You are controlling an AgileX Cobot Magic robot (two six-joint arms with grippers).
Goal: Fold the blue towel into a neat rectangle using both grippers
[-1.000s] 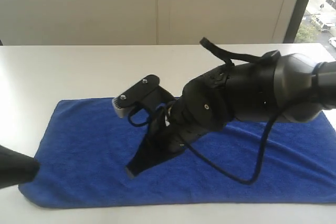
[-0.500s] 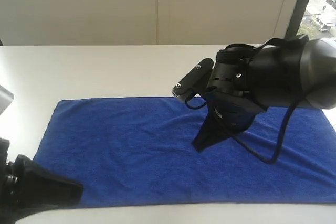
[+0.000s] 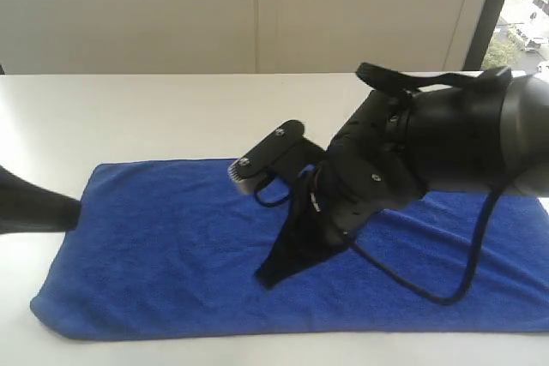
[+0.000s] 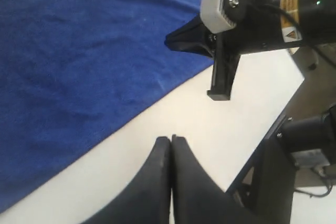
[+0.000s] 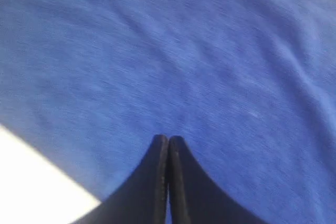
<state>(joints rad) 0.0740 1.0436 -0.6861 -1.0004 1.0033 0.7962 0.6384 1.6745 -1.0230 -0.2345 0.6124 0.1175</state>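
Note:
The blue towel (image 3: 154, 246) lies spread flat and long across the white table (image 3: 154, 117); I see no white tag. My right gripper (image 3: 264, 279) hangs shut over the towel's middle, near its front edge, gripping nothing. In the right wrist view the right gripper (image 5: 168, 139) has its fingers pressed together above the blue towel (image 5: 210, 51). At the towel's left end only the dark tip of my left arm (image 3: 34, 205) shows. In the left wrist view the left gripper (image 4: 171, 139) is shut and empty over bare table, beside the towel's edge (image 4: 79, 61).
The bulky black right arm (image 3: 446, 143) and its looping cable (image 3: 446, 289) cover the towel's right half. A cream wall (image 3: 257, 6) backs the table, with a window at far right. In the left wrist view the right arm (image 4: 247, 14) and a dark frame (image 4: 294, 150) stand close.
My right gripper swung right and up half a second ago, then came back left and down over the towel's middle. The left arm has shifted from the lower left corner up to the towel's left end.

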